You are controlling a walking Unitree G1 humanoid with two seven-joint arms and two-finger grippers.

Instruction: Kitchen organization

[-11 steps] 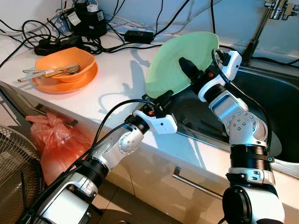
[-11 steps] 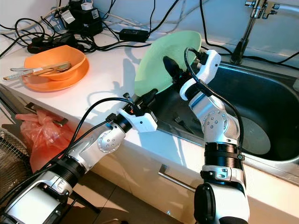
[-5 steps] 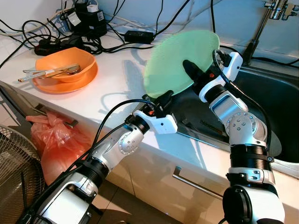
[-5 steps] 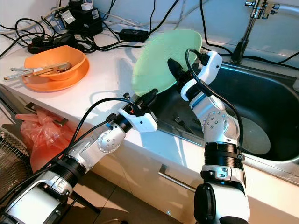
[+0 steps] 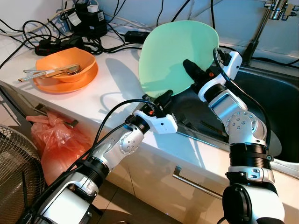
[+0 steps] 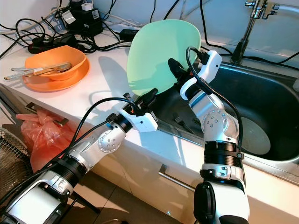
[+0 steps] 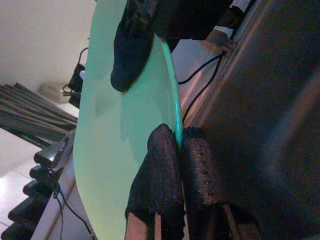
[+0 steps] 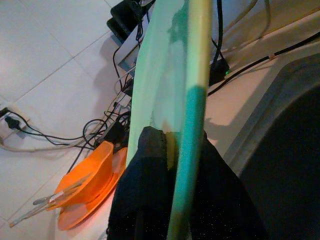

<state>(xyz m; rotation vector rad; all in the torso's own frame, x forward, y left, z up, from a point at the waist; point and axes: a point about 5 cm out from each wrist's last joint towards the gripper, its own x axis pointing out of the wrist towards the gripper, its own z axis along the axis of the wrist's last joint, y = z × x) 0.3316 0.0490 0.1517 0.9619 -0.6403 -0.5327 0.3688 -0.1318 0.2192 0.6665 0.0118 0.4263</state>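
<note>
A pale green plate (image 5: 173, 56) stands nearly upright in the air over the counter edge beside the sink (image 5: 275, 98). My left gripper (image 5: 166, 96) is shut on its lower rim from below. In the left wrist view both fingers (image 7: 160, 180) pinch the plate's edge (image 7: 120, 140). My right gripper (image 5: 190, 69) is shut on the plate's right side, one black finger lying across its face. In the right wrist view the rim (image 8: 192, 100) runs between the fingers (image 8: 145, 190).
An orange bowl (image 5: 65, 60) with chopsticks and a spoon (image 5: 46, 72) sits on an orange plate (image 5: 60, 85) at the counter's left. Cables and power adapters (image 5: 84, 23) crowd the back. The faucet (image 5: 261, 28) stands behind the sink. A red bag (image 5: 56, 140) and a fan (image 5: 14, 177) lie below.
The green plate has tipped from a slanted pose to nearly upright and shifted a little left and up, both grippers keeping hold of it.
</note>
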